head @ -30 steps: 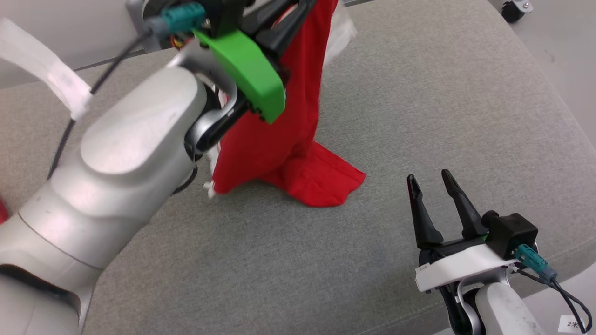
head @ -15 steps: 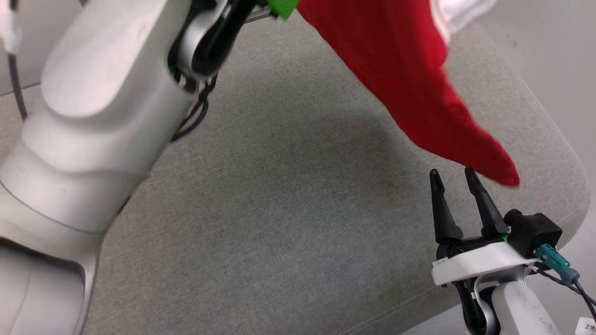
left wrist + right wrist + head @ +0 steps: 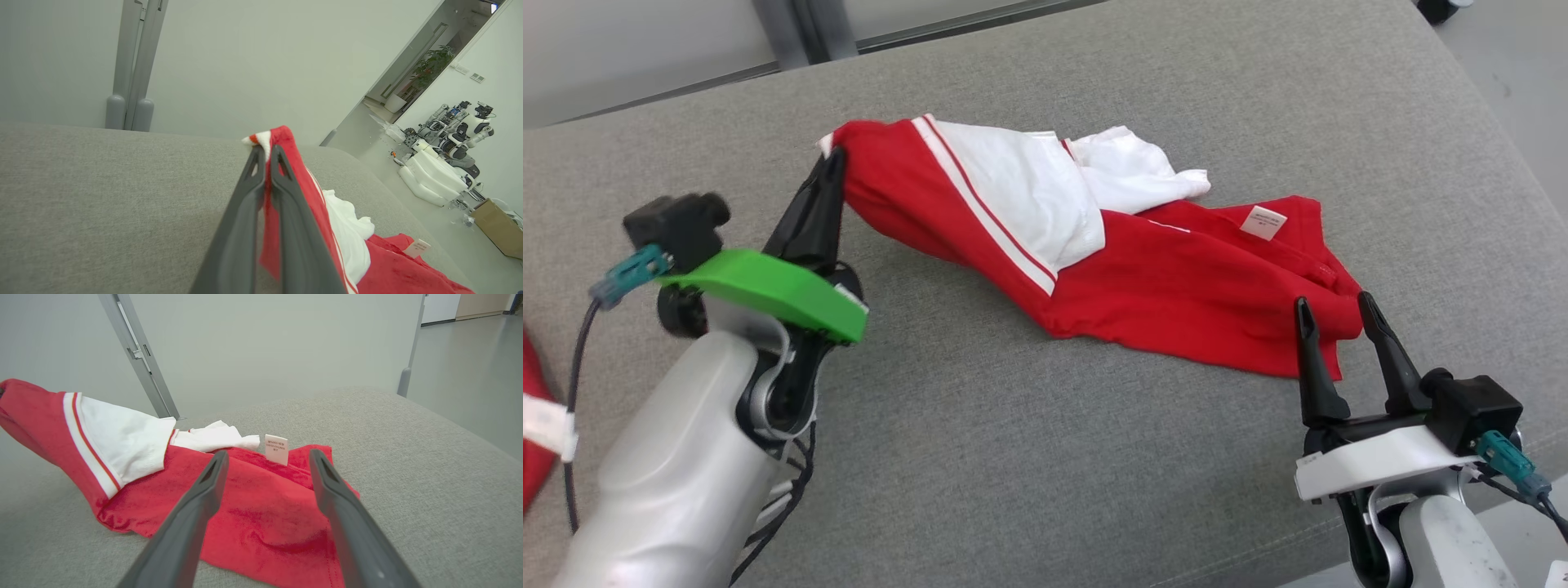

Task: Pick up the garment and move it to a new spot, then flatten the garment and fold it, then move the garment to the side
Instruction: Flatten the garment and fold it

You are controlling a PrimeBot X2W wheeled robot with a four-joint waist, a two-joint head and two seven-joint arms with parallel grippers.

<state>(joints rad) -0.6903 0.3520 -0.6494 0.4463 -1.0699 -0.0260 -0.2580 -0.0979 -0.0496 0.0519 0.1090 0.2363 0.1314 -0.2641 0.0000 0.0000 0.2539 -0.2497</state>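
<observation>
Left gripper [image 3: 833,163]: jaws are closing tight on a red-and-white corner of the garment [image 3: 1176,278] and holding that corner raised off the cushion; in the left wrist view, cloth is showing sandwiched between the two dark fingers.
Left wrist cover [image 3: 768,290]: bright green, sitting behind the fingers, with a black cable trailing from it.
Right gripper [image 3: 1333,304]: jaws are standing wide apart, gripping nothing, and hovering at the near right edge of the garment; whether the tips are touching the cloth cannot be told.
Right wrist cover [image 3: 1372,461]: white, carrying a black block with a teal plug.
Garment: red with a white panel [image 3: 1021,188] edged by thin stripes; it is slanting down from the pinched corner and lying rumpled across the middle and right of the cushion.
Care label [image 3: 1264,222]: small, white, sticking up from the red cloth near the garment's far right part.
Cushion [image 3: 1013,457]: grey woven fabric, bearing the garment.
Second cloth [image 3: 535,408]: red, lying at the far left edge of the head view.
Background robots [image 3: 461,130]: standing on the floor well beyond the cushion, near a cardboard box [image 3: 496,228].
</observation>
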